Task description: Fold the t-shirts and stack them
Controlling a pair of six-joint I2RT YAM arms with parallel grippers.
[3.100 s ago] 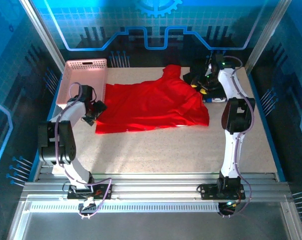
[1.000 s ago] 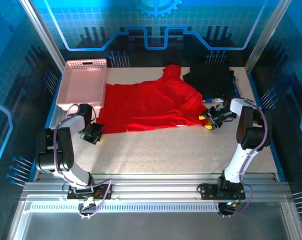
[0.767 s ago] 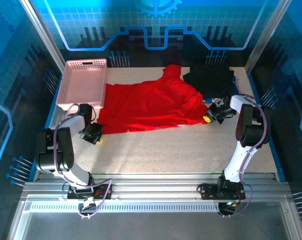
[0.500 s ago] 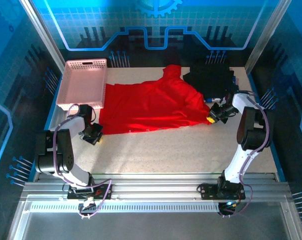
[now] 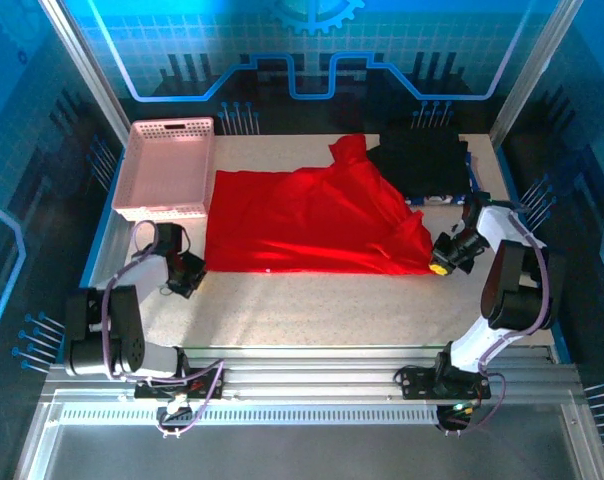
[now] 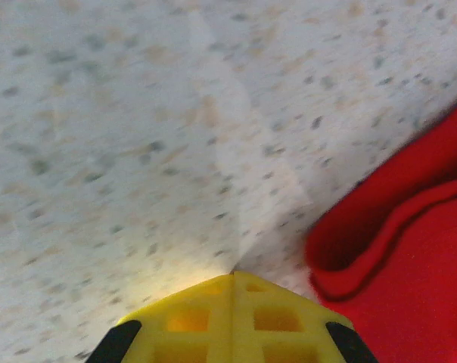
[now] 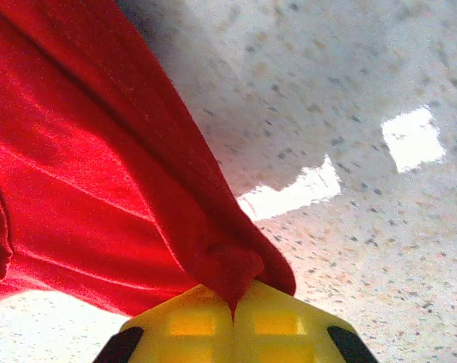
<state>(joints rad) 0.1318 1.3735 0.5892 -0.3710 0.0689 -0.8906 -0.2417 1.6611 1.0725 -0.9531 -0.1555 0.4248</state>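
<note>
Right wrist view: right hand (image 7: 232, 301) pinches shirt (image 7: 85, 181) corner; left hand (image 6: 232, 281) closed, empty; thin pinch may slip.

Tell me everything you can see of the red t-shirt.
The red t-shirt is bright soft cloth, spread mostly flat but rumpled across the middle of the table, no print showing. One part bunches up at the far side beside the dark folded shirts. Its near right corner is pinched in the shut right gripper; a rolled edge lies beside the left gripper.
</note>
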